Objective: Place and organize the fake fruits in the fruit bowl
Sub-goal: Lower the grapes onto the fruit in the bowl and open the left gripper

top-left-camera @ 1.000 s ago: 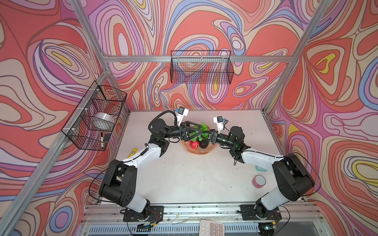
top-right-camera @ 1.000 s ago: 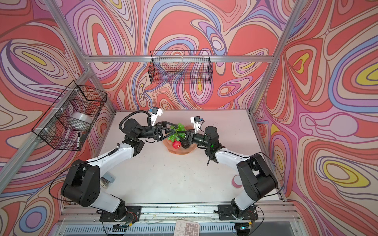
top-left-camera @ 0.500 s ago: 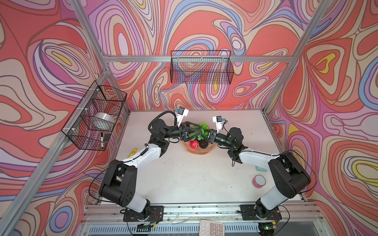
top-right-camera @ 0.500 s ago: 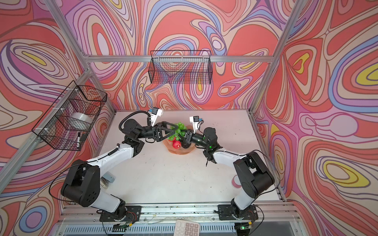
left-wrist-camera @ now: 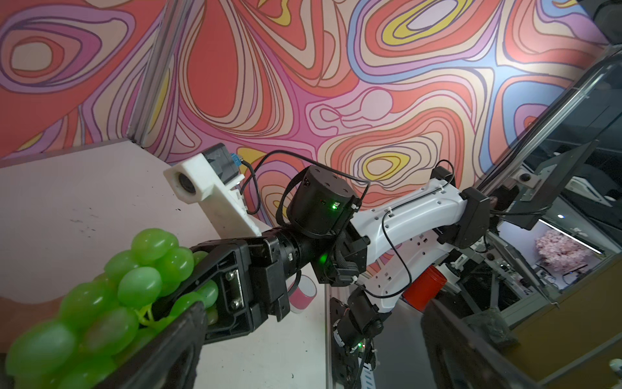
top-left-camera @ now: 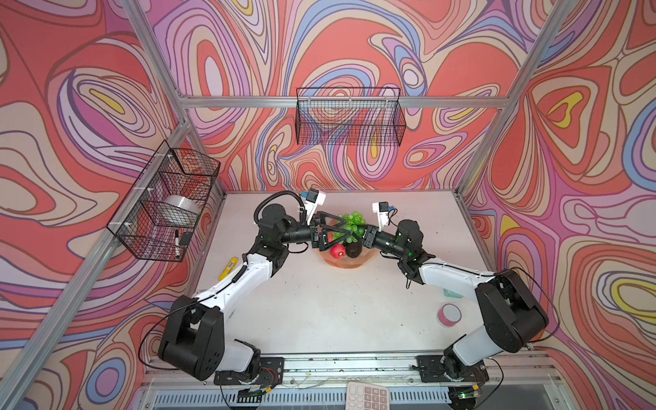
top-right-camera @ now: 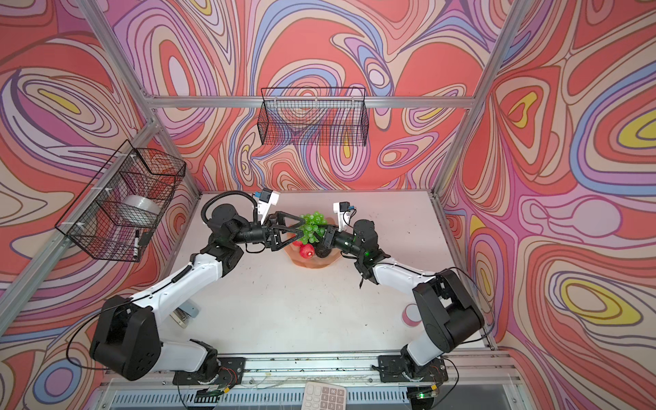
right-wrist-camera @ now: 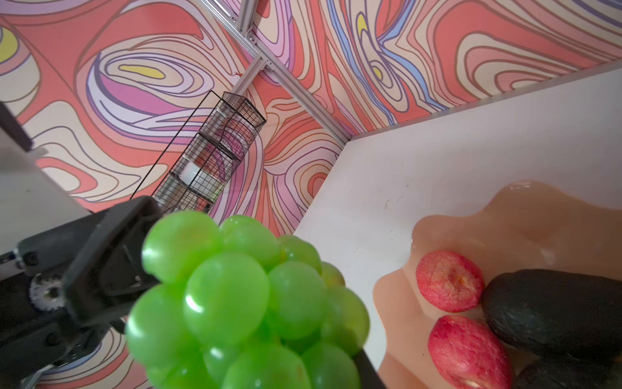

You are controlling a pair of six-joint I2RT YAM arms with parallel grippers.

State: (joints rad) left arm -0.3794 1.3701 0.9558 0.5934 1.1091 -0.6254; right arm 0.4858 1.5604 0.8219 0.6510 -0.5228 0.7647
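A bunch of green grapes (top-left-camera: 352,219) (top-right-camera: 312,223) hangs over the back of the peach-pink fruit bowl (top-left-camera: 346,262) (top-right-camera: 313,264). My right gripper (top-left-camera: 359,232) (top-right-camera: 323,237) is shut on the grapes (right-wrist-camera: 242,303); in the left wrist view its black fingers (left-wrist-camera: 198,279) pinch into the grapes (left-wrist-camera: 101,303). My left gripper (top-left-camera: 345,229) (top-right-camera: 301,229) stands wide open beside the bunch, one finger (left-wrist-camera: 168,350) against it. Two red apples (right-wrist-camera: 449,281) (right-wrist-camera: 469,350) and a dark avocado (right-wrist-camera: 555,313) lie in the bowl (right-wrist-camera: 538,215).
A pink tape roll (top-left-camera: 449,314) and a teal object (top-left-camera: 452,294) lie by the right arm. A yellow marker (top-left-camera: 230,268) lies at the left. Black wire baskets hang on the left wall (top-left-camera: 163,209) and back wall (top-left-camera: 349,117). A calculator (top-left-camera: 367,395) sits in front.
My right gripper has reached in a little and its jaws have shut on the grapes. The left gripper has stayed open in place.
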